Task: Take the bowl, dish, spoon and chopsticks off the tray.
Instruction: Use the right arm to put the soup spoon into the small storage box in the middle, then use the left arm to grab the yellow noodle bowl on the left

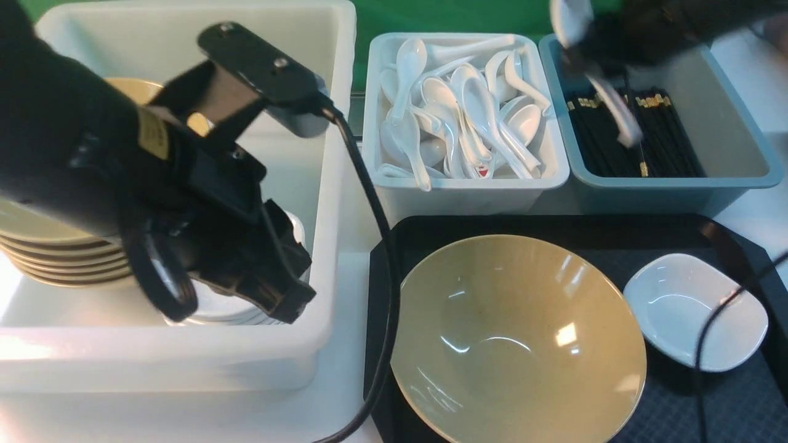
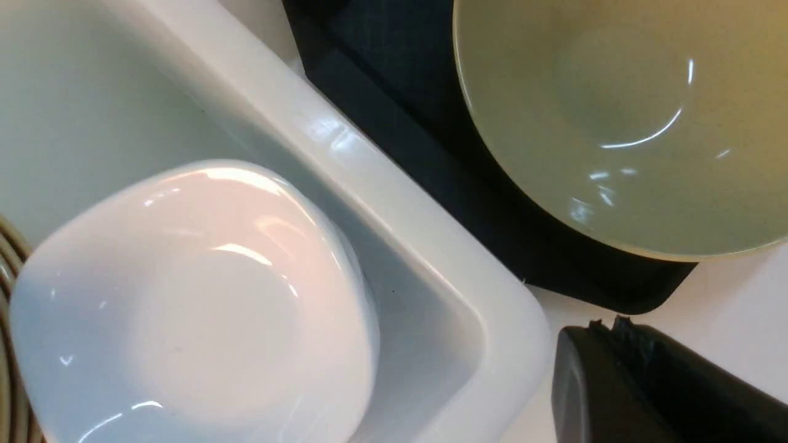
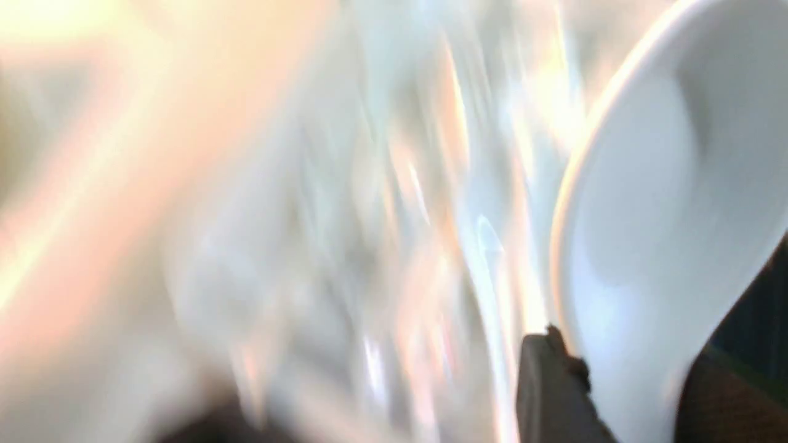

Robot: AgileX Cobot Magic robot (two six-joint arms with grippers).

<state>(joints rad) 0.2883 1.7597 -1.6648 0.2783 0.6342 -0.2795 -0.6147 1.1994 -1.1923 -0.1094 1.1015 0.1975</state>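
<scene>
A: Entry one, right gripper [image 3: 634, 400]?
B: Jaws narrow, apparently gripping the spoon [image 3: 646, 215], scoop just past the tips. Held high, likely for dropping into the spoon box [image 1: 462, 184].
A: Entry two, left gripper [image 1: 271, 289]?
B: Jaws shut, empty, above the tub [image 1: 332, 184]. Bowl [image 1: 517, 338] and dish [image 1: 695, 311] lie on the tray [image 1: 677, 406], apart from both.

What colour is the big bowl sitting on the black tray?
The bowl is a glossy tan-olive yellow, best seen in the front view.
</scene>
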